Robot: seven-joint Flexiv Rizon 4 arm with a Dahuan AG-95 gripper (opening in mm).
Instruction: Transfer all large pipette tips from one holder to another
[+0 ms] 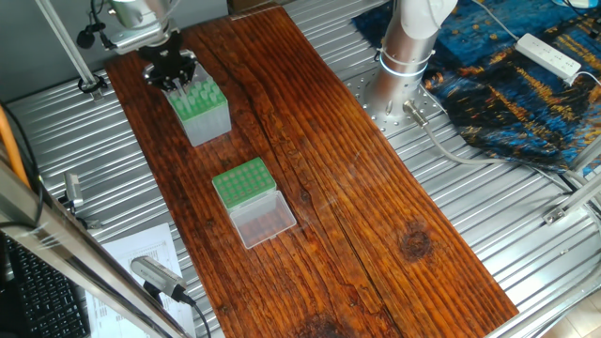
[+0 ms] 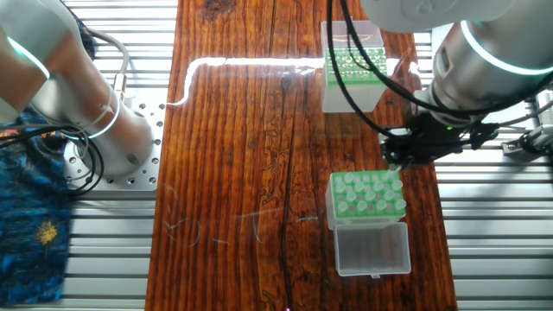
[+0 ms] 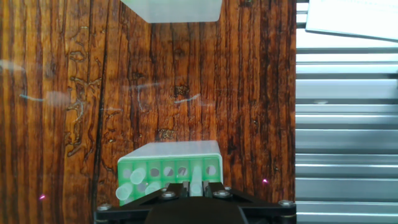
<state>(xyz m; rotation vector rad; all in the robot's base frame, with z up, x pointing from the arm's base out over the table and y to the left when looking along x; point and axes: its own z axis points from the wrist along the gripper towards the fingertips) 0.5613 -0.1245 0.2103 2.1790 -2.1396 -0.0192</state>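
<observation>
In one fixed view the gripper (image 1: 172, 77) hangs right over the far end of the taller holder (image 1: 208, 127), a box with cloudy grey sides and a green top plate, standing near the far left corner of the wooden table (image 1: 376, 188). The large pipette tips (image 1: 195, 94) stand upright in its holes as small pale, whitish-green cones packed close together. Nearer the camera and apart from it sits the low green rack (image 1: 239, 180), its holes showing no tips, with its clear lid (image 1: 265, 221) lying open just beside it. How far the claw is spread cannot be told from here. In the other fixed view the gripper (image 2: 396, 168) meets the right corner of the holder (image 2: 371, 249). The tips (image 2: 363, 192) look like milky round caps in rows on the green plate. The low rack (image 2: 350, 65) sits well apart, farther up the table, with its lid (image 2: 350, 33) behind it. In the hand view the holder (image 2: 238, 212) fills the lower middle. Several tips (image 3: 127, 186) lean toward the lens at its left, and dark open holes run along its far row. The gripper (image 3: 194, 190) is drawn narrow, with one large pipette tip (image 3: 196, 180), translucent and pale, held between its fingers (image 3: 168, 194) above the plate. The low rack's cloudy side shows at the top edge.
</observation>
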